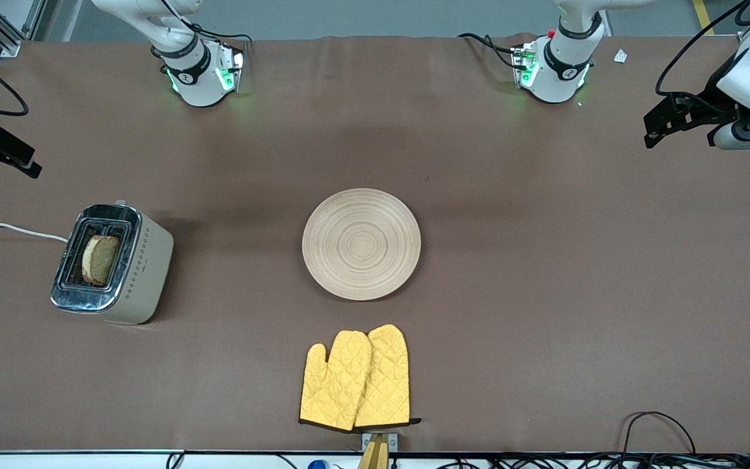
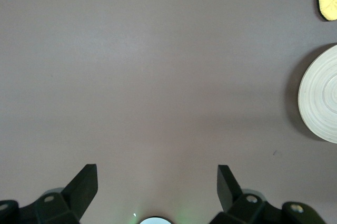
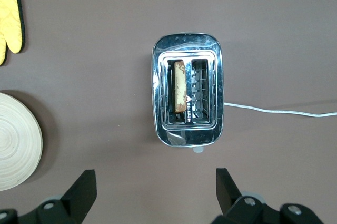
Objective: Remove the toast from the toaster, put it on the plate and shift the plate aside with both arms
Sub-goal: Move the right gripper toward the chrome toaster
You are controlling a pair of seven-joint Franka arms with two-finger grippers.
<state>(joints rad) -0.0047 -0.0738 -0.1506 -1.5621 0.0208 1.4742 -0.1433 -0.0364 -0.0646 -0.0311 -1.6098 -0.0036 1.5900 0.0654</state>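
Front view: toast (image 1: 100, 259) being seen upright in toaster (image 1: 113, 264) slot, toward right arm's end of table; plate (image 1: 361, 243) bare at centre; first step judged not yet begun.

Left wrist view: left gripper (image 2: 157, 184) being held released over bare table, waiting.

Right wrist view: right gripper (image 3: 156, 187) being held released, empty, above toaster; descent onto toast edge judged needed. Slot interior being shown here too.

The scene is evenly and brightly lit from overhead. Soft, short shadows are cast on the brown table cover (image 1: 544, 293) beside the round light wooden plate (image 1: 361, 243). Glare is reflected off the cream-sided toaster's chrome top (image 3: 187, 93). All views are rendered sharp.
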